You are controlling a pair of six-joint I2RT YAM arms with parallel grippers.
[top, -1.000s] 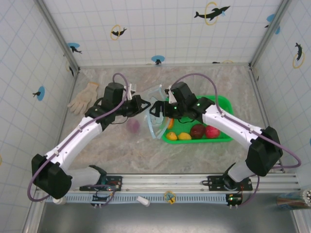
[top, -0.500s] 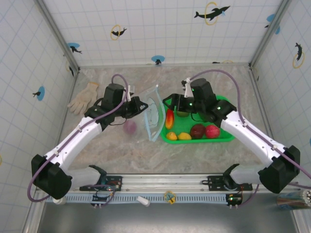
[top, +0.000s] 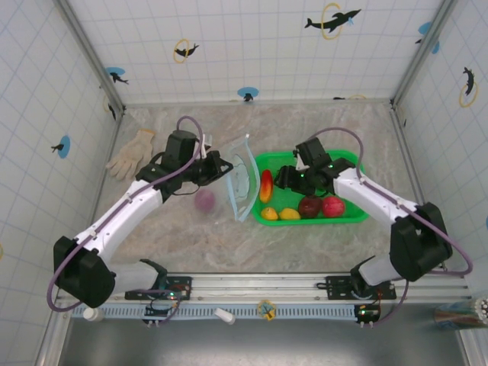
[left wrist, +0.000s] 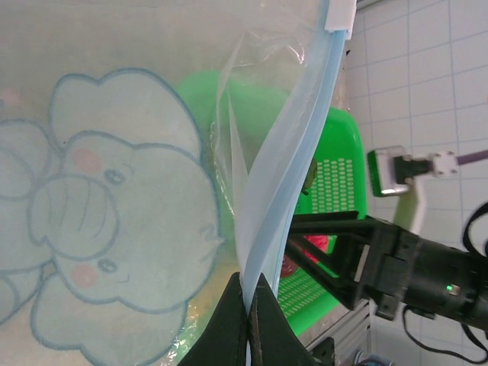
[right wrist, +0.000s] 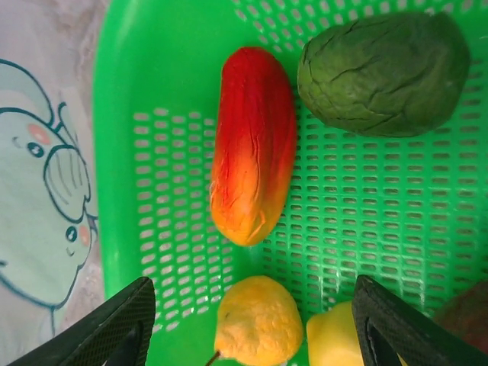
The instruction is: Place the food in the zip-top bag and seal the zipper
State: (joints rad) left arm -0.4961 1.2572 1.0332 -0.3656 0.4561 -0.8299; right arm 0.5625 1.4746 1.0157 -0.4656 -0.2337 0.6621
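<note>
The zip-top bag (top: 240,179) lies just left of the green basket (top: 347,162), its mouth turned toward the basket and bowed open. The zipper (left wrist: 290,206) runs up the mouth edge as a pale blue strip, and its two sides stand apart, so it is unsealed. One magenta piece of food (top: 204,200) shows through the plastic, on the side of the bag away from the basket.

The left gripper (left wrist: 248,305) is clamped tight on the zipper edge and holds the mouth up off the tabletop (top: 305,126), on the basket's left.

The rest of the food is inside the basket:
- a red-orange long piece (right wrist: 252,156) at the end nearest the bag
- a dark green piece (right wrist: 381,72) beside it
- two yellow pieces (top: 290,214) along the near wall
- a dark brown piece (top: 309,205) and a red one (top: 332,206) further right

The right gripper (right wrist: 252,293) hangs over the basket's left half, its jaws spread wide with nothing between them.

I judge the task barely begun: one piece is bagged, about six remain, and sealing is still to come.

A second ago the right gripper was at the bag's mouth, close to the left one. Since then it has swung over the basket and come down toward the red-orange and yellow pieces. The bag's mouth has stayed open. A white glove (top: 131,154) lies well left of the basket.
</note>
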